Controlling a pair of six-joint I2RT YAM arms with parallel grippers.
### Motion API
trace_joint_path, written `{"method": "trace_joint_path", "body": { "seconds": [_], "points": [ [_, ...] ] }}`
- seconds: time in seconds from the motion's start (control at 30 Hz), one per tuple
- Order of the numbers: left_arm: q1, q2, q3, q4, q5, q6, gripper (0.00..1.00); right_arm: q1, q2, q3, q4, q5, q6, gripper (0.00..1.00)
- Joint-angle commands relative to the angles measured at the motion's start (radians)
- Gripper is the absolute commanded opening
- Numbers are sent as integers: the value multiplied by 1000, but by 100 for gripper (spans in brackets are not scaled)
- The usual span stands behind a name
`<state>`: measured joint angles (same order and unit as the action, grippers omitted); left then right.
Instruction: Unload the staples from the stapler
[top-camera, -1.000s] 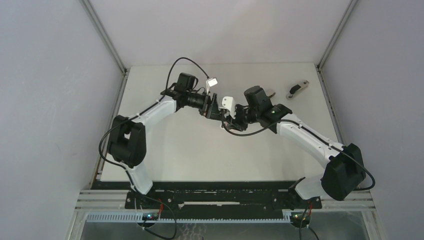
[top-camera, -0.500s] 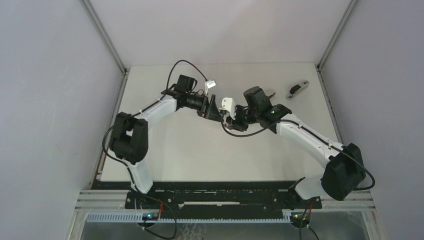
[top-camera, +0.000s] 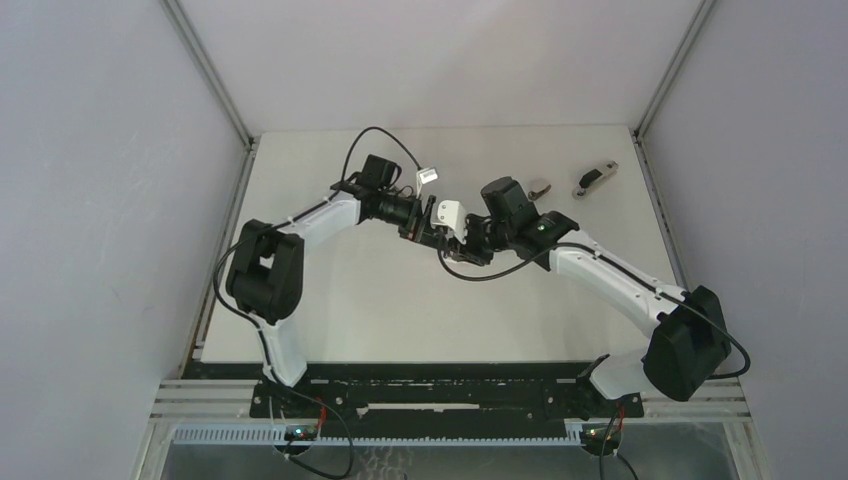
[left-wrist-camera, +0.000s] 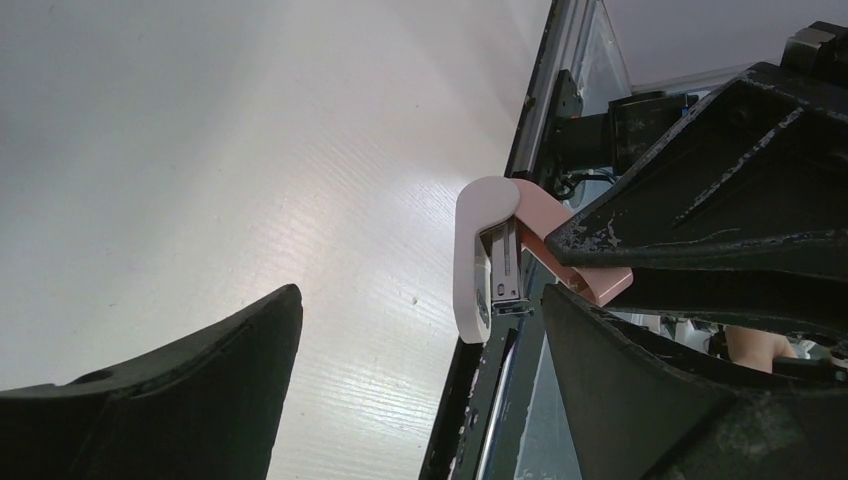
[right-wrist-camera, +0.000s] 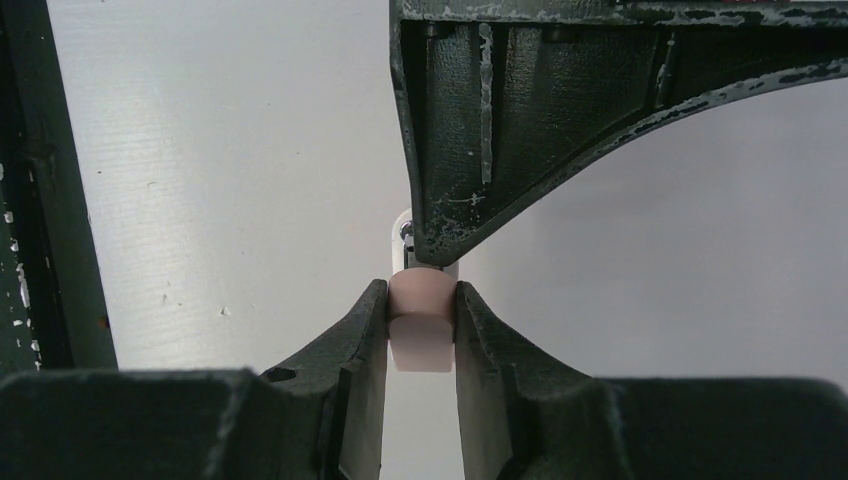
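We see our right fingers (right-wrist-camera: 365, 350) clamped on the pink end of the stapler (right-wrist-camera: 421, 340), held above the desk (top-camera: 330, 300) near its middle; our left fingers (left-wrist-camera: 200, 390) stand wide apart beside its white head

No readable text, no legible label, brand or number on the stapler (left-wrist-camera: 470, 255), none elsewhere
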<state>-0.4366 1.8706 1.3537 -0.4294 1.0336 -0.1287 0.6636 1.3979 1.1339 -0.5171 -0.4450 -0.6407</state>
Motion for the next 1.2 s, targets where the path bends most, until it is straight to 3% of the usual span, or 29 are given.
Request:
{"method": "trace_joint_path", "body": {
  "seconds": [0.0, 0.2, 0.47, 0.63, 1.0, 1.17],
  "points": [
    [-12, 3, 10, -2, 52, 19, 93, 18, -13, 1, 46, 16, -14, 0],
    [-23, 18, 12, -9, 81, 29, 85, 23, -21, 1, 48, 15, -10, 0],
    [-26, 35, 15, -13, 172, 37, 60, 24, -43, -12, 60, 12, -13, 0],
    [-27, 27, 12, -13, 197, 37, 52, 24, -39, -16, 65, 20, -17, 0],
    [-36, 31, 15, -14, 206, 29, 51, 24, -42, -23, 91, 38, -2, 0],
    [-38, 35, 16, -14, 206, 28, 40, 25, -39, -31, 101, 47, -5, 0]
  ]
}}
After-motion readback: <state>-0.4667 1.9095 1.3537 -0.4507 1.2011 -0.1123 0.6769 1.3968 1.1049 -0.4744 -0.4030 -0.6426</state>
